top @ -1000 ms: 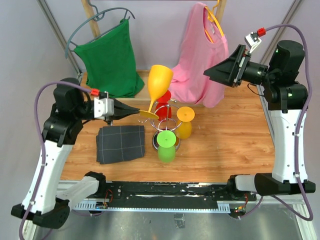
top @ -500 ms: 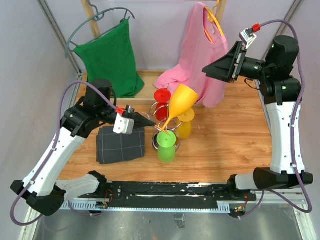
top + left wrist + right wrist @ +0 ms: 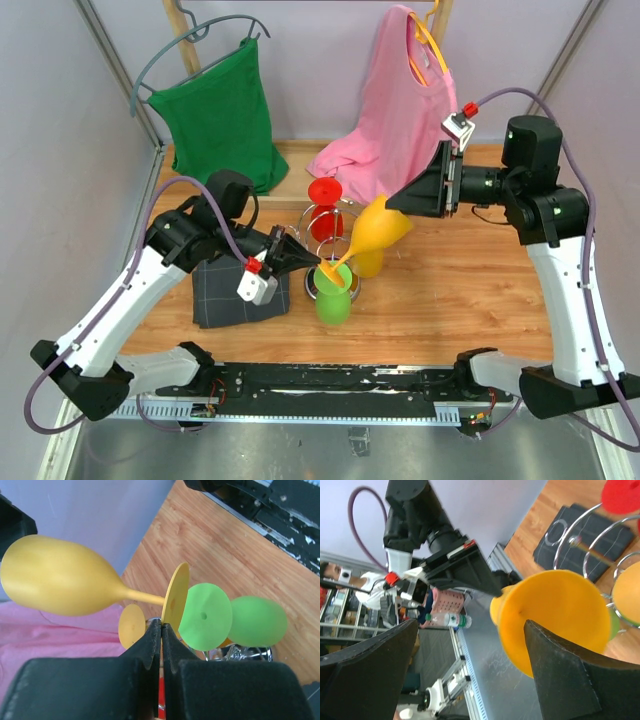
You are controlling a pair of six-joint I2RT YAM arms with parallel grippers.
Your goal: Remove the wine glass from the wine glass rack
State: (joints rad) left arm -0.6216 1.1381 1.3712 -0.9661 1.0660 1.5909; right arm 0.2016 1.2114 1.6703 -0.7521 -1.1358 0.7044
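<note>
A yellow-orange wine glass (image 3: 378, 232) hangs tilted over the chrome wine glass rack (image 3: 332, 222), bowl pointing right. My left gripper (image 3: 318, 263) is shut on the rim of its foot (image 3: 176, 600); the fingers (image 3: 150, 640) are pressed together on the disc. My right gripper (image 3: 408, 200) is open just right of the bowl. In the right wrist view the bowl's open mouth (image 3: 555, 615) faces me, close to one finger (image 3: 570, 680). A red glass (image 3: 323, 192), a green glass (image 3: 333, 292) and another yellow glass (image 3: 369, 262) hang on the rack.
A dark folded cloth (image 3: 240, 290) lies left of the rack under the left arm. A green shirt (image 3: 220, 120) and a pink shirt (image 3: 400, 120) hang on hangers at the back. The pink shirt's hem drapes onto the table behind the rack.
The left arm swung the yellow glass from upright at the back left down over the rack, tipping its bowl right. The right gripper came down and left to the bowl.
</note>
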